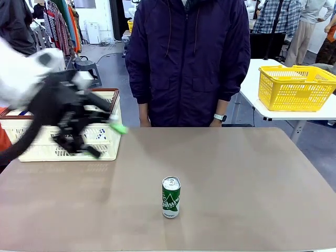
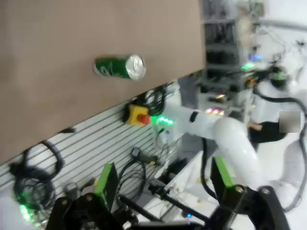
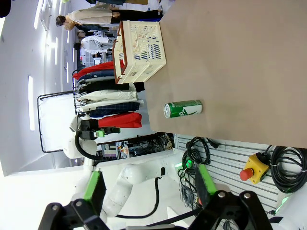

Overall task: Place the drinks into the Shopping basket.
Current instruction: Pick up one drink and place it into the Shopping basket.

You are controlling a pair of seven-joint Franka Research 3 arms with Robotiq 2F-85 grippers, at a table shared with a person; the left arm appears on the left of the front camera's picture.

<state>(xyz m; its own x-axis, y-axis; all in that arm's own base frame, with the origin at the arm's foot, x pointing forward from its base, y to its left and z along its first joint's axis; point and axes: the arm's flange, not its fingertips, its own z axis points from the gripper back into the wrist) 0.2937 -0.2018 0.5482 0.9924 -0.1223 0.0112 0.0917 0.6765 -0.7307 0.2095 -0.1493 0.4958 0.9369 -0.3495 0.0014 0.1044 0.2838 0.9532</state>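
Observation:
One green drink can [image 1: 170, 197] with white lettering stands upright on the brown table, near the front middle. It also appears in the left wrist view [image 2: 120, 67] and the right wrist view [image 3: 183, 108]. The cream Shopping basket [image 1: 32, 151] with a brown rim sits at the table's far left [image 3: 141, 50]. My left gripper [image 1: 106, 140], blurred by motion, hangs open in front of the basket, well left of the can and holding nothing. Its green pads [image 2: 105, 179] stand wide apart. My right gripper [image 3: 148, 184] is open and empty, off the table's near edge.
A person in a dark jacket [image 1: 189, 58] stands at the far edge, hands down by the table. A yellow mesh basket [image 1: 296, 86] rests on a separate white table at the back right. Cables and a red stop button [image 3: 247, 173] hang below the near edge.

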